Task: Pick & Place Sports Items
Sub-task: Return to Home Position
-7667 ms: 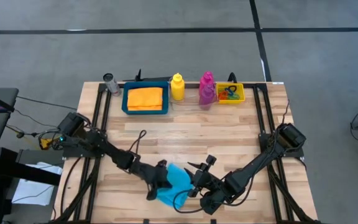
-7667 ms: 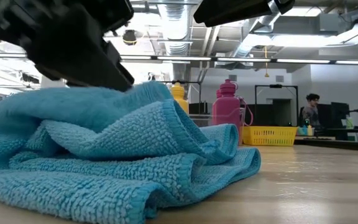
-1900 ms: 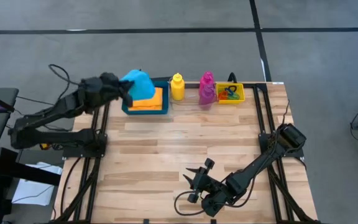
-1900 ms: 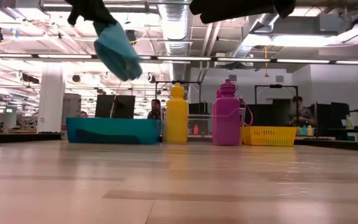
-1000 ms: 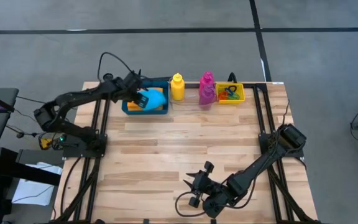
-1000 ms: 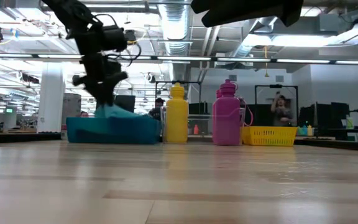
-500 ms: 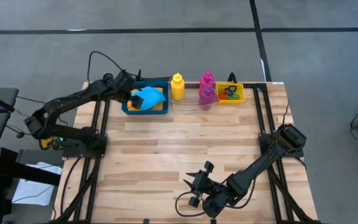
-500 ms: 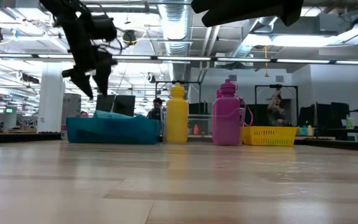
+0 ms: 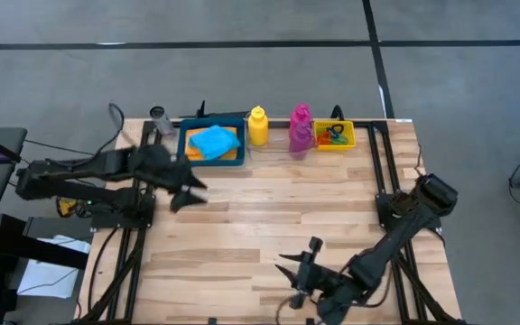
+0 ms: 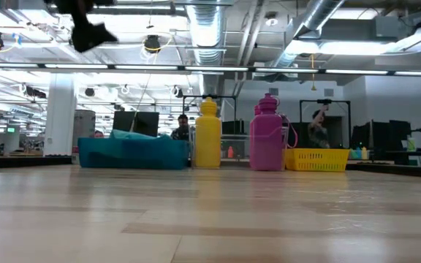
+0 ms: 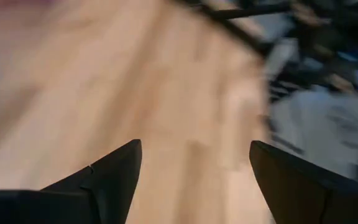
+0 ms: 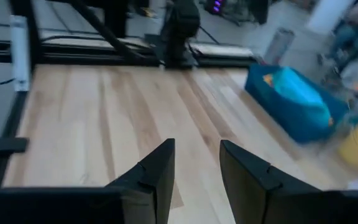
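**Cyan cloth delivered; left arm retreats**

The cyan cloth (image 9: 211,142) now lies in the blue tray (image 9: 181,152) atop the orange cloth (image 9: 234,154). The left gripper (image 9: 190,191) has pulled away over the surface (image 9: 269,208), fingers spread and empty. The right gripper (image 9: 289,278), fingers apart, moves near the front edge.

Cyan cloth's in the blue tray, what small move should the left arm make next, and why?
Probably draw the left gripper back toward its base: its fingers stand open and empty over the table, and the cyan cloth already lies on the orange cloth in the blue tray. The right gripper is moving near the front edge.
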### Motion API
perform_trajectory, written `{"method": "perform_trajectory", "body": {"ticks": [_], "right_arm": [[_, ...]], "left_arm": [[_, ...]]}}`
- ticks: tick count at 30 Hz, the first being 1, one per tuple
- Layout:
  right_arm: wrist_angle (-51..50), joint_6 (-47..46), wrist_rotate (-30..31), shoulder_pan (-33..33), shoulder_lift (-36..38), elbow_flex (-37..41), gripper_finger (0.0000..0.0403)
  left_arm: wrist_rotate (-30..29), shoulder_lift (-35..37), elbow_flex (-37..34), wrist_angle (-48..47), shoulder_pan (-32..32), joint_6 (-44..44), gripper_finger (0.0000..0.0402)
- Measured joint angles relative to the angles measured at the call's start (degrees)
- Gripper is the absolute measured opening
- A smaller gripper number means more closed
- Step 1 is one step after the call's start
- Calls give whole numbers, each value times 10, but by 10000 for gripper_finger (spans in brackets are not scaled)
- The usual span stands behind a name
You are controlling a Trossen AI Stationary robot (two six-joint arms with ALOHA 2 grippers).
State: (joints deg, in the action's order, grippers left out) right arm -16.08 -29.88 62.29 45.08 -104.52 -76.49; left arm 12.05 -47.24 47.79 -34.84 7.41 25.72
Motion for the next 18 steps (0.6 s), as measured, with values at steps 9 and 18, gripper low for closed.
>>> {"method": "perform_trajectory", "body": {"ticks": [9,18], "right_arm": [[-305,-210,-22,96,101,0,119],[-457,-452,44,120,120,15,119]], "left_arm": [[-143,97,-218,341,-255,5,297],[-232,92,-341,637,-343,-117,297]]}}
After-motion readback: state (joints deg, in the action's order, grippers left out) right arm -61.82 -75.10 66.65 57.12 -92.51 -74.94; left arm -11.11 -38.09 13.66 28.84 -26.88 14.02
